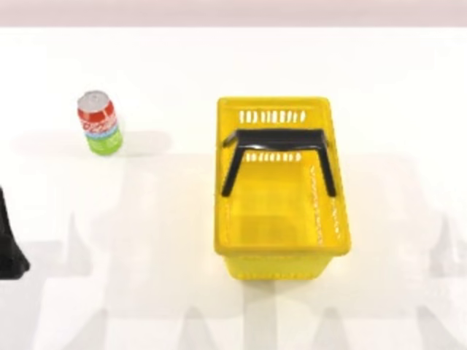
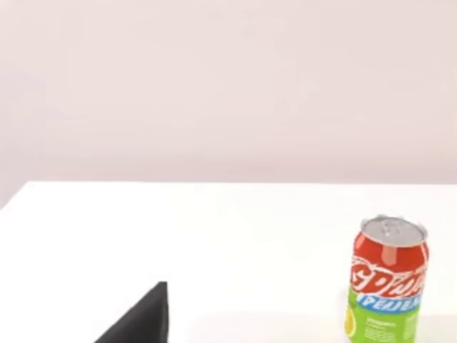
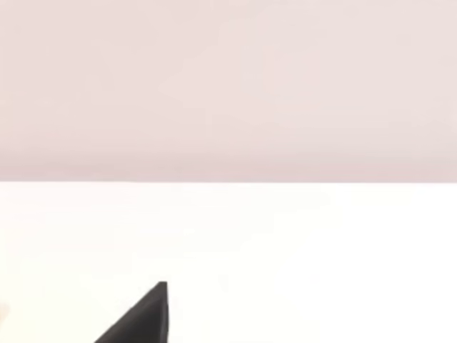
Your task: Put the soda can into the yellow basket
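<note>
The soda can (image 1: 100, 122) stands upright on the white table at the far left, with a silver top, a red band and a green lower part. In the left wrist view the soda can (image 2: 385, 282) is ahead of my left gripper (image 2: 143, 321) and off to one side, well apart from it. Only a black wedge of that gripper shows. My left gripper (image 1: 11, 240) sits at the table's left edge, nearer the front than the can. The yellow basket (image 1: 226, 219) stands in the middle, its black handle (image 1: 277, 138) raised across the far end. Of my right gripper (image 3: 143, 318) only a black wedge shows.
The white table (image 1: 146, 240) runs back to a pale pink wall (image 1: 233, 13). The basket (image 1: 328, 146) holds nothing. Bare tabletop lies between the can and the basket. The right wrist view shows only bare table and wall.
</note>
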